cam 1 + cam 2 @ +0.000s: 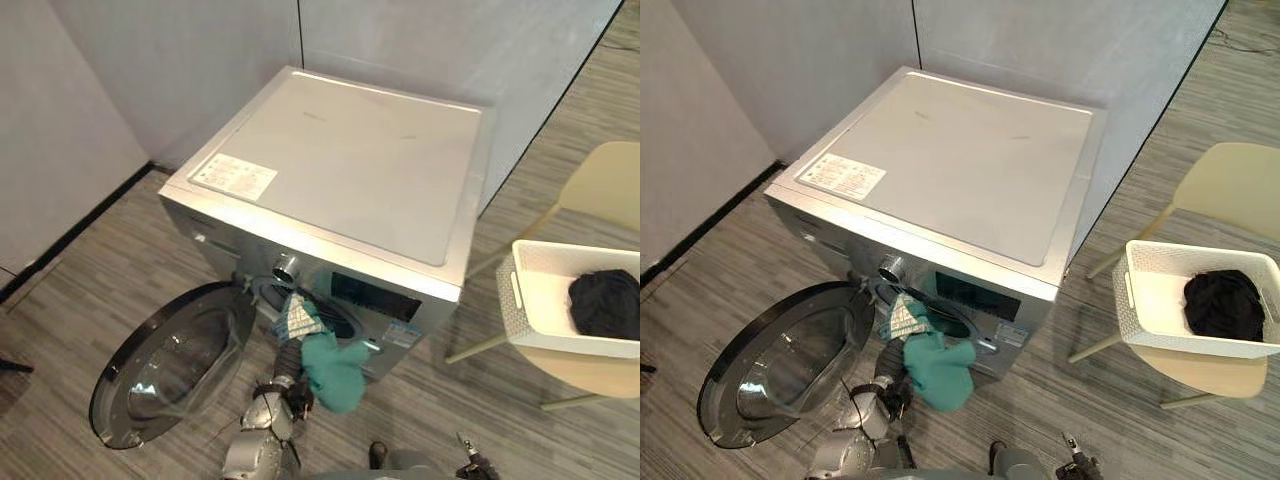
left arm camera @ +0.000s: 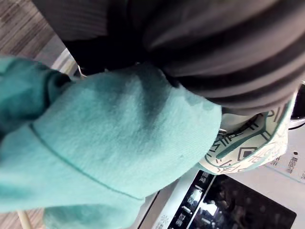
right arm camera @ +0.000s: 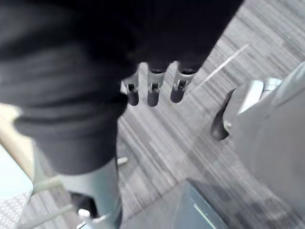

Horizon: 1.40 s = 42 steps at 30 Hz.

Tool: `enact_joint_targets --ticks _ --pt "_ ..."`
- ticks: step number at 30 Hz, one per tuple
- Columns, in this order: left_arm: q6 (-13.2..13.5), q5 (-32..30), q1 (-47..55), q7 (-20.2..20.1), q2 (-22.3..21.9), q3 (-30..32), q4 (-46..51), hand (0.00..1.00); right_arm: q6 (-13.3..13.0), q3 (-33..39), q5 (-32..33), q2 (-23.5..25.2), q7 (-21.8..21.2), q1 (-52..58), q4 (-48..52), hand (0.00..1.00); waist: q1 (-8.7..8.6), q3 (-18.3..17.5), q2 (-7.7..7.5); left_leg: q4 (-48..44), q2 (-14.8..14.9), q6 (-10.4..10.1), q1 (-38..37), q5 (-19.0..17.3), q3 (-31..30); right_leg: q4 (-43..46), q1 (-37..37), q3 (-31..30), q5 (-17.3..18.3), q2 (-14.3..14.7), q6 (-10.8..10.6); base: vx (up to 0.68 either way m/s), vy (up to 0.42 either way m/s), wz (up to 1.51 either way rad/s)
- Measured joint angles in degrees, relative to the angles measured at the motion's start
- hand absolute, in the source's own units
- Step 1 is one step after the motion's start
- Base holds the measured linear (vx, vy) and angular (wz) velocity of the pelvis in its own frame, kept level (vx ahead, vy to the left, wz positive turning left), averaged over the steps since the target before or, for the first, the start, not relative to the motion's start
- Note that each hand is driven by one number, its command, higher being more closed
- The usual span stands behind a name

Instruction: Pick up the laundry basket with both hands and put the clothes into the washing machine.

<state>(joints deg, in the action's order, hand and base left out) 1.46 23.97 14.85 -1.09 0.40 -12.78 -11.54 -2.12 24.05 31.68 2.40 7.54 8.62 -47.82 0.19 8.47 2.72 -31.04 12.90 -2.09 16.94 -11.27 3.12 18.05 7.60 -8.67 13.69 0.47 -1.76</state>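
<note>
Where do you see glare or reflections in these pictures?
Left eye view: the open door's glass carries pale reflections, and the washing machine's top has a soft, even sheen. Left wrist view: bright spots glint on the glossy control panel, while the teal garment looks matte.

Laundry corner: washing machine (image 1: pixel 340 160), basket (image 1: pixel 548 300) on a chair (image 1: pixel 610 185).

Washing machine (image 1: pixel 350 160) matt silver metal, smooth lid; door (image 1: pixel 175 360) glossy glass, dark rim. Teal garment (image 1: pixel 335 370) soft knit cloth. Laundry basket (image 1: pixel 512 295) white perforated plastic. Chair (image 1: pixel 610 185) matt cream plastic. Floor (image 1: pixel 100 290) grey wood-grain.
</note>
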Motion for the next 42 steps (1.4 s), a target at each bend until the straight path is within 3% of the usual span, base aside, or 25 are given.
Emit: enact_joint_targets --ticks 1,2,5,6,8,11,14,18,22,26,30,33,35,36,38,40,42 --pt "0.0 0.0 0.1 0.0 0.0 0.0 0.0 1.0 0.0 0.0 -0.2 -0.1 0.0 0.1 0.1 0.0 0.16 0.0 -0.01 1.2 0.0 -0.6 -0.4 0.7 -0.3 0.4 0.3 -0.4 0.2 0.0 -0.3 0.1 0.209 -0.78" --pt "0.0 0.0 0.3 0.1 -0.3 0.1 0.0 1.0 0.1 -0.5 -0.4 -0.6 0.1 0.2 -0.1 0.0 0.78 -0.3 0.59 4.1 -0.6 -3.6 -2.9 0.6 -1.6 2.3 1.1 -2.5 1.1 -0.2 -1.9 0.11 0.237 -0.51" --pt "0.0 0.0 0.1 0.4 0.0 2.1 0.8 1.0 0.2 -0.9 -0.7 0.4 -0.1 0.1 -0.3 0.0 0.44 -0.1 -2.34 6.5 -3.0 -3.4 -3.8 -0.2 2.3 1.7 2.1 -4.3 0.5 -2.6 -3.6 0.1 0.23 -0.32" --pt "0.0 0.0 0.1 0.8 0.0 2.8 1.3 1.0 0.1 -0.8 -0.7 0.7 -0.1 0.1 -0.2 0.0 0.39 0.1 -2.59 6.4 -3.3 -3.3 -3.8 -0.2 2.4 1.8 2.1 -4.3 0.4 -2.9 -3.8 0.04 0.138 -0.06" --pt "0.1 0.0 -0.3 2.0 0.4 4.1 2.7 1.0 0.1 -0.8 -0.7 0.6 -0.2 0.3 -0.3 0.0 0.41 0.4 -2.73 6.1 -3.8 -3.3 -3.5 -0.4 3.2 2.5 2.8 -4.1 0.4 -3.5 -3.9 -0.01 0.083 0.01" --pt "0.8 0.0 -2.5 3.9 0.9 5.7 4.3 1.0 -0.3 -0.9 -0.7 -0.3 -0.2 0.1 0.0 0.0 0.52 1.4 -1.38 5.3 -3.3 -2.8 1.0 -1.7 4.9 5.9 8.7 -3.8 0.7 -3.2 -4.4 -0.1 0.039 -0.02" --pt "1.8 0.0 -4.2 5.5 0.8 6.9 4.9 1.0 0.0 -1.2 -0.8 -0.7 0.1 -0.3 -0.2 0.0 0.48 4.3 -1.19 2.8 -2.7 -2.8 4.9 -2.7 5.8 8.5 13.0 -4.5 1.5 -2.5 -4.6 -0.12 0.0 -0.16" --pt "2.9 0.0 -7.2 6.5 0.8 6.7 4.5 1.0 0.2 -2.0 -0.8 -1.1 0.8 -2.2 -0.2 0.0 0.48 8.1 -2.36 -1.5 -0.7 -2.8 11.4 -4.3 7.2 12.6 20.6 -5.7 2.1 -1.0 -4.3 -0.11 -0.025 -0.25" --pt "2.8 -0.3 -20.6 8.3 1.7 7.4 -3.8 1.0 0.2 -2.7 -3.1 -1.2 3.6 -8.3 1.3 0.0 0.62 12.3 -2.83 -7.7 1.8 -2.7 22.1 -5.0 6.1 16.6 30.2 -5.5 1.8 0.8 -4.8 -0.04 -0.023 -0.15" --pt "2.4 -1.6 -42.9 14.1 6.9 11.7 -14.3 1.0 -1.6 -6.4 -3.1 -1.4 5.9 -12.3 11.9 0.0 0.1 17.1 -3.58 -12.1 3.2 -2.6 31.3 -5.0 5.7 20.8 39.1 -3.9 1.7 1.5 -5.0 0.02 -0.018 -0.01" --pt "2.1 -1.0 -62.4 16.9 18.6 13.5 -22.0 1.0 -4.9 -9.3 -3.1 -2.2 6.4 -13.0 24.3 0.0 -1.33 21.9 -4.83 -14.1 4.8 -2.6 37.5 -5.0 6.6 21.9 44.9 -3.8 1.2 2.5 -5.7 0.0 -0.014 -0.1" --pt "1.3 -0.5 -72.5 17.7 23.5 12.6 -25.2 1.0 -6.8 -9.5 -3.3 -2.1 7.7 -12.8 25.9 0.0 -2.48 22.8 -5.38 -15.2 5.7 -2.6 41.7 -5.0 7.0 21.7 48.3 -3.4 1.1 2.8 -5.7 0.04 0.009 -0.1" --pt "1.0 0.2 -75.8 18.7 25.1 9.7 -25.1 1.0 -7.1 -9.5 -3.3 -1.6 8.3 -12.0 25.8 0.0 -2.16 22.9 -5.41 -16.2 7.0 -2.6 43.1 -5.0 8.6 21.6 49.8 -3.5 0.6 3.5 -6.3 0.06 0.0 -0.24" --pt "-1.3 -1.1 -81.8 20.0 26.7 6.9 -26.2 1.0 -7.3 -9.7 -3.3 -2.0 8.7 -12.0 24.1 0.0 -1.92 22.9 -5.41 -17.2 8.1 -2.6 44.1 -5.0 9.8 21.7 50.8 -3.5 0.2 3.8 -6.8 0.08 -0.008 -0.28" --pt "-2.4 -1.6 -89.8 20.1 28.6 5.6 -27.0 1.0 -7.8 -9.8 -3.2 -2.5 8.5 -10.7 23.7 0.0 -1.85 23.0 -5.39 -18.9 8.6 -2.6 44.2 -5.0 10.5 22.3 50.8 -3.3 0.2 3.8 -6.9 0.07 0.018 -0.22" --pt "5.6 -1.2 -91.5 20.2 30.8 6.2 -24.5 1.0 -8.6 -8.6 -2.5 -2.5 7.7 -9.6 21.9 0.0 -2.39 22.8 -5.96 -20.3 9.5 -2.2 44.9 -5.2 11.2 22.6 51.3 -3.1 0.0 4.1 -6.7 0.04 0.029 -0.23" --pt "5.4 0.6 -93.5 20.3 32.8 1.8 -24.4 1.0 -8.6 -6.6 -2.4 -3.2 7.2 -7.9 19.1 0.0 -1.88 22.8 -5.88 -21.1 10.3 -2.0 46.0 -5.3 11.7 22.9 52.5 -2.8 -0.2 4.6 -6.3 0.01 0.007 -0.13"
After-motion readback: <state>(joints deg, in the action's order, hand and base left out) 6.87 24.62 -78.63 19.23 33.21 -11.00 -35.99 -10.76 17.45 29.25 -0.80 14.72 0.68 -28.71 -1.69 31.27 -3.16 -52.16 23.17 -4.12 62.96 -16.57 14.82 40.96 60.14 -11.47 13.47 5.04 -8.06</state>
